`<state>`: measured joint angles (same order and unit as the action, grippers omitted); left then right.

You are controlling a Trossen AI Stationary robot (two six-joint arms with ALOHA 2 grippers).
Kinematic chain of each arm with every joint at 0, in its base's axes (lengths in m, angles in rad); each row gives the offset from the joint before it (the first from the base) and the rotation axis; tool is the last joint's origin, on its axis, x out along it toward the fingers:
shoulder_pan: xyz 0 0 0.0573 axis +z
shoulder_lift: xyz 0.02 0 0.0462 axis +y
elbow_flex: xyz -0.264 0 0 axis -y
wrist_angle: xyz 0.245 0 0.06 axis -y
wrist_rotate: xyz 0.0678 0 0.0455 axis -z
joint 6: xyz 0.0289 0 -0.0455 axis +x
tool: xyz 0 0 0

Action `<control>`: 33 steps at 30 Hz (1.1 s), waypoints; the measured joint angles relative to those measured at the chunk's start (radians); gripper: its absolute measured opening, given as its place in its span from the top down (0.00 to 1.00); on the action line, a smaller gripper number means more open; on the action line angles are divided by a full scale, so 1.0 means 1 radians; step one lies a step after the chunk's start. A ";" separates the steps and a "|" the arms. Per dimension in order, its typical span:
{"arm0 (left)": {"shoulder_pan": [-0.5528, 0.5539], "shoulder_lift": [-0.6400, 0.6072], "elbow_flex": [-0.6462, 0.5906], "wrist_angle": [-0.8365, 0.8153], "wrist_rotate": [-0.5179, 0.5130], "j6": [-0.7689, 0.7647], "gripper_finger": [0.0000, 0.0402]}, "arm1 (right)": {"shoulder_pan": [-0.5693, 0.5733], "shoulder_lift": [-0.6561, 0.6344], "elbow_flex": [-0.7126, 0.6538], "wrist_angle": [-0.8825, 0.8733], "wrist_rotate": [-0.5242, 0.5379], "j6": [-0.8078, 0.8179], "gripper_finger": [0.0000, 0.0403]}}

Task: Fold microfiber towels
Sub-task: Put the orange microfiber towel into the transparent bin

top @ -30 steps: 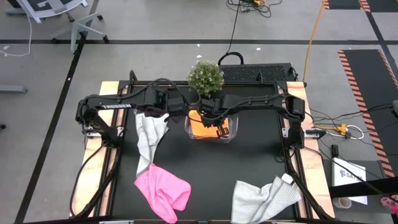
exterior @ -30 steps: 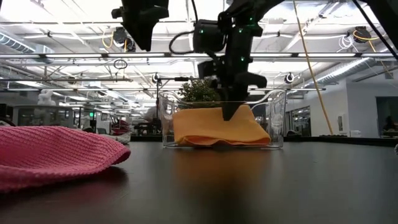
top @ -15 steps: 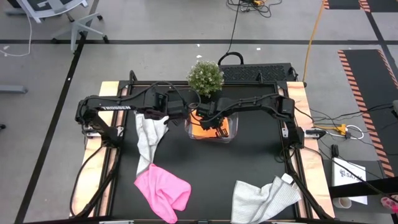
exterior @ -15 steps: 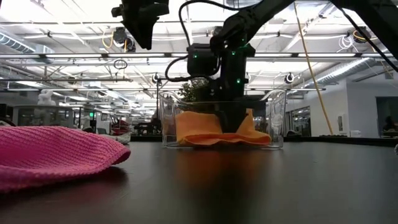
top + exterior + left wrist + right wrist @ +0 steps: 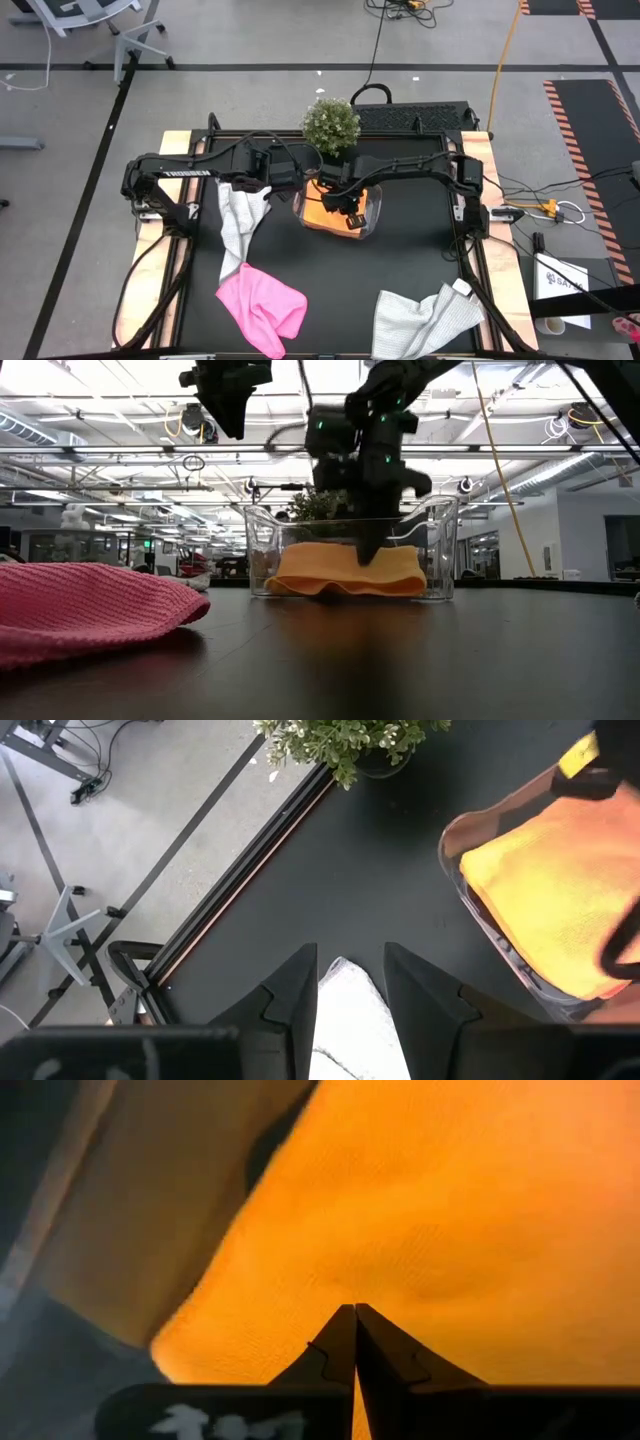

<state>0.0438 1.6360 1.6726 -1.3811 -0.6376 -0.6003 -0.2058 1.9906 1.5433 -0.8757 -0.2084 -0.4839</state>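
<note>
At the middle of the table's far half, the right gripper (image 5: 348, 208) reaches down into the clear plastic tub (image 5: 372, 213), its fingers pressed together with nothing between them and their tips on the orange-yellow towel (image 5: 322, 212) lying inside; the right arm stretches level across from its base at the table's right edge; the left gripper (image 5: 350, 982) hangs above the table just left of the tub, jaws partly apart over a light grey towel (image 5: 238, 222), though whether they pinch it cannot be told; the pink towel (image 5: 264, 306) lies crumpled near the front, and a second light grey towel (image 5: 424, 318) sits at the front right, its lower edge cut off in the high view; a potted plant (image 5: 330, 124) stands behind the tub; the low view shows only a corner of the pink towel; since a second ago the tub has slid slightly left and turned, and the orange-yellow towel lies flatter.
</note>
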 joint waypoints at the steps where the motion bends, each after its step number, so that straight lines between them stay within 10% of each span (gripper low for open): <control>1: 0.000 0.000 0.000 0.000 0.000 0.000 0.70 | -0.002 -0.017 0.000 0.001 0.007 0.001 1.00; 33: 0.000 0.000 0.000 0.051 -0.001 0.015 0.70 | 0.018 -0.106 -0.264 0.189 0.236 -0.055 1.00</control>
<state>0.0441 1.6363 1.6730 -1.3299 -0.6384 -0.5848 -0.1879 1.8849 1.2789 -0.6864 0.0273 -0.5384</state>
